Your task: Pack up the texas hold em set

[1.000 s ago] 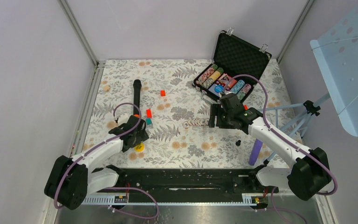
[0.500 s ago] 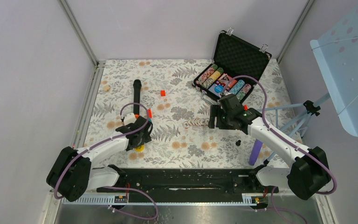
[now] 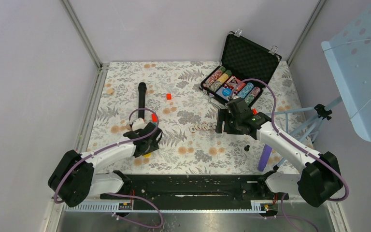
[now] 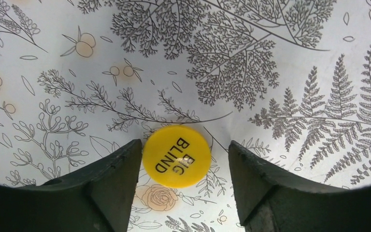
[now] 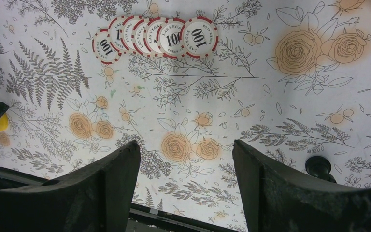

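A black foam-lined briefcase (image 3: pixel 249 54) stands open on a fern-and-rose printed tablecloth (image 3: pixel 183 96), its tray holding rows of striped poker chips (image 3: pixel 220 78) with a card deck (image 3: pixel 232 87) among them. Well to the front left of the briefcase, the left gripper (image 4: pixel 182 162) straddles a yellow "BIG BLIND" button (image 4: pixel 176 155) lying flat, jaws apart and not clamped on it. Just in front of the briefcase, the right gripper (image 5: pixel 186 159) hangs wide and empty near a fanned row of red-and-white 100 chips (image 5: pixel 157 36); pale walls with metal posts enclose the table.
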Controlling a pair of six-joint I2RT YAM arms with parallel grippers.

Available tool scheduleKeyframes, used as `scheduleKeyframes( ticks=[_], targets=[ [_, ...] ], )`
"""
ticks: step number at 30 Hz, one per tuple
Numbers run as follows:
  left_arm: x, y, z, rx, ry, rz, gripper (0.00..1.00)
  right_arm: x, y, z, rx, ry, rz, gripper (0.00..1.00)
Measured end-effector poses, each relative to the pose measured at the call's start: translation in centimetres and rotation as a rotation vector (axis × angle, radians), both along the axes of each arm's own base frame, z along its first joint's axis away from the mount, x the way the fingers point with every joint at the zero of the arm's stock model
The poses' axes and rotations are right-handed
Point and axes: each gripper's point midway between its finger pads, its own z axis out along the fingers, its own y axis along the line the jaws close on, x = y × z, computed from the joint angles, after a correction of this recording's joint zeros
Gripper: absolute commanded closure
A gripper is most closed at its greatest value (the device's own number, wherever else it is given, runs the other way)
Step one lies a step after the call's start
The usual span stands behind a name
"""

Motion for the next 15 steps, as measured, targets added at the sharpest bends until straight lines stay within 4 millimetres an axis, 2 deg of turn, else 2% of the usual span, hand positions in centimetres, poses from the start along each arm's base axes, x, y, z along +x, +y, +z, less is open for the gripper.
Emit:
scheduleKeyframes(
  ticks=[11, 15],
  targets=[
    [-0.4, -1.4, 0.1, 0.016, 0.026, -0.052, 0.43, -0.1, -0.1, -0.2, -0.002, 0.005, 0.001, 0.23],
    [-0.3, -1.5, 0.0, 0.016, 0.027, -0.054, 0.5, -0.1, -0.1, -0.2, -0.002, 0.005, 0.001, 0.23]
  ],
)
